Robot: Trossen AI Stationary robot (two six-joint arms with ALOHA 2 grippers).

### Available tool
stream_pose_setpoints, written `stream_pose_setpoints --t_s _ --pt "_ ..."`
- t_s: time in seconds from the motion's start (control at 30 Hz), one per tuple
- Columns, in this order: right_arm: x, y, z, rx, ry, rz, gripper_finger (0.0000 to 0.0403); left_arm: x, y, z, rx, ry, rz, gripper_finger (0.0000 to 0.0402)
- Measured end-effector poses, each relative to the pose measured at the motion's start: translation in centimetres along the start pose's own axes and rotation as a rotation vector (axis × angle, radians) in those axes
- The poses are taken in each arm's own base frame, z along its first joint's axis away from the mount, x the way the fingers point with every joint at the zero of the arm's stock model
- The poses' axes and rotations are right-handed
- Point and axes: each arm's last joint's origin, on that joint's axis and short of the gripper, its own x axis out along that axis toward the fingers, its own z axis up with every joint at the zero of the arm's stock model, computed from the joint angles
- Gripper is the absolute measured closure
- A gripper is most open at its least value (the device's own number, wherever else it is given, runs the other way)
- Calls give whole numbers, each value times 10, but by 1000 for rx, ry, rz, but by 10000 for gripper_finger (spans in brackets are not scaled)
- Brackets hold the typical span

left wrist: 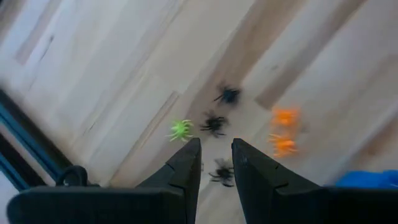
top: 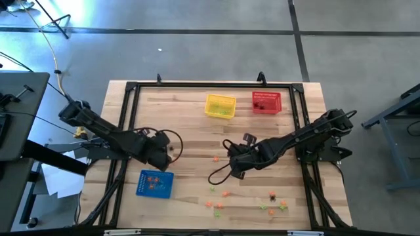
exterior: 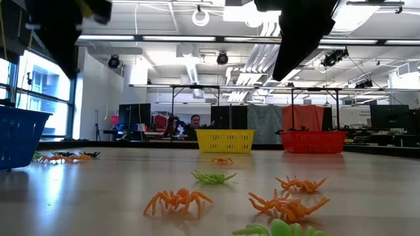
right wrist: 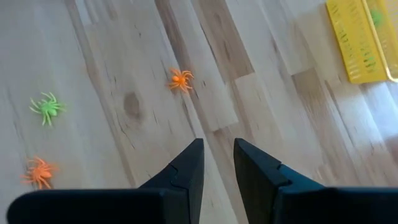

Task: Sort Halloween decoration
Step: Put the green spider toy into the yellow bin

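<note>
Halloween spider trinkets [exterior: 177, 198], orange, green and black plastic, litter your table's near edge. Farther in, your left gripper [left wrist: 216, 163] and right gripper [right wrist: 217, 163] hover, jaws slightly parted, grasping nothing. Blue mesh basket [top: 155, 183] nearby; yellow basket [top: 220, 105] and red basket [top: 266, 101] line the far edge.

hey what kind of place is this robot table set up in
Probably an open lab or workshop: a concrete floor around the wooden table, exposed ceiling ducts and strip lights, and desks with monitors behind.
</note>
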Motion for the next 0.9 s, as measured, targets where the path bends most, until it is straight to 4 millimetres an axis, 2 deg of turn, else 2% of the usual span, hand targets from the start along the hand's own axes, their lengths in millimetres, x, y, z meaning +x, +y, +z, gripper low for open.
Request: stream_pose_setpoints --t_s 0.47,0.7,0.9 --pt "0 1 -1 23 2 6 320 68 9 -27 -35 143 -1 323" --pt "0 1 -1 20 3 6 320 88 16 -23 -69 134 -23 323" --pt "0 1 -1 19 3 6 320 92 21 -19 -43 180 -28 308"
